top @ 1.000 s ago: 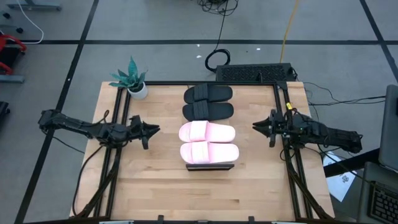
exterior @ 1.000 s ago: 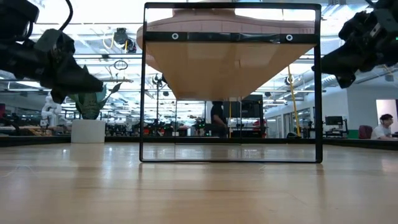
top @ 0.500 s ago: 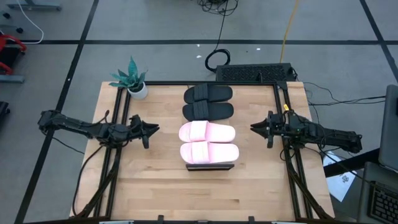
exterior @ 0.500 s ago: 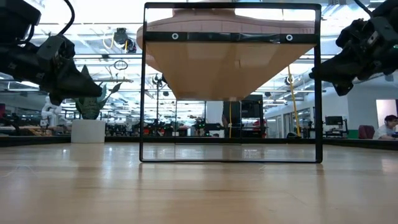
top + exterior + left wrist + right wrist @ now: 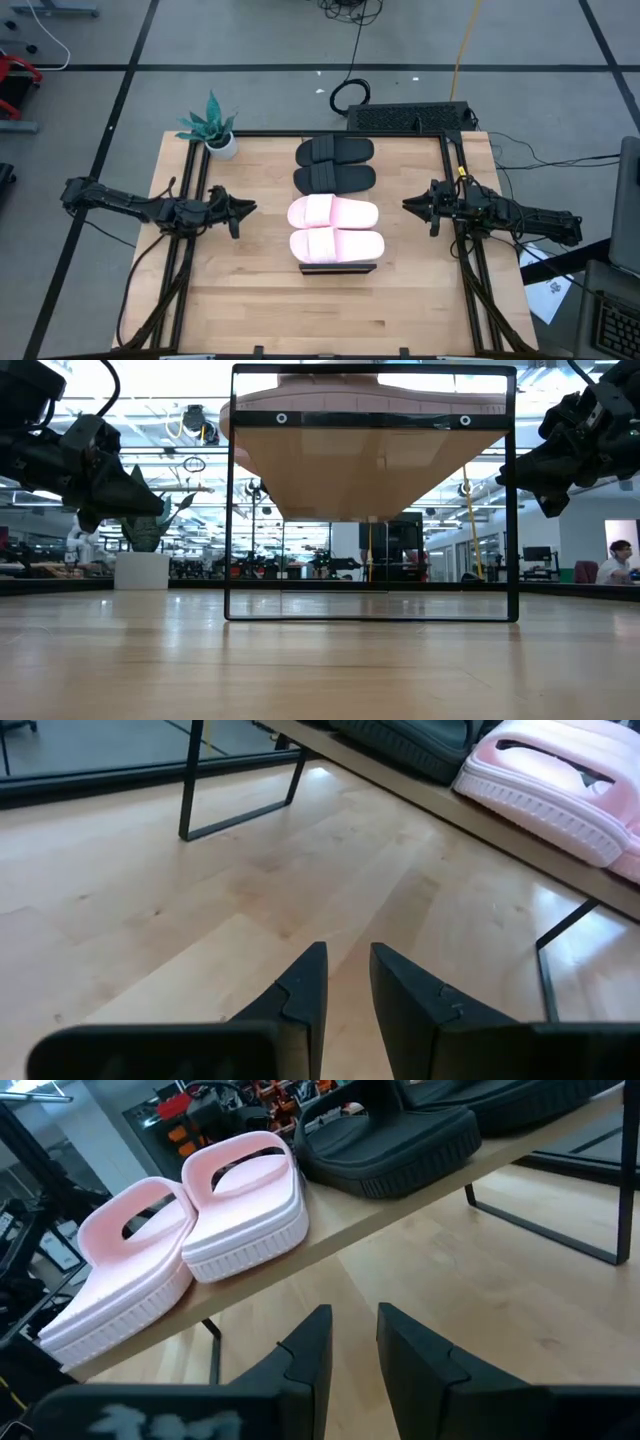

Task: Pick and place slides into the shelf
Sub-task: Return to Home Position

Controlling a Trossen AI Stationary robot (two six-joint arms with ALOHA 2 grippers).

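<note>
Four slides lie side by side along the shelf [image 5: 338, 268] in the middle of the table [image 5: 250, 310]: the black slides [image 5: 335, 179] at the far end, near the potted plant [image 5: 215, 128], and the pink slides [image 5: 333, 212] at the near end. None of them has shifted over the last second, and the shelf stands where it stood.

My left gripper [image 5: 252, 208] hangs above the wood to the left of the pink pair, clear of the shelf. Its fingers are set to a narrow gap with nothing between them, and it is in the same spot as a second ago.

My right gripper [image 5: 407, 204] hovers on the opposite side, level with the same pink pair and also apart from the shelf, its fingers likewise narrowly parted and empty. Over the second it has crept slightly closer to the shelf; over the last half second it has hardly moved.

Beyond the table, in the low view, a person [image 5: 617, 560] sits at the right edge.
</note>
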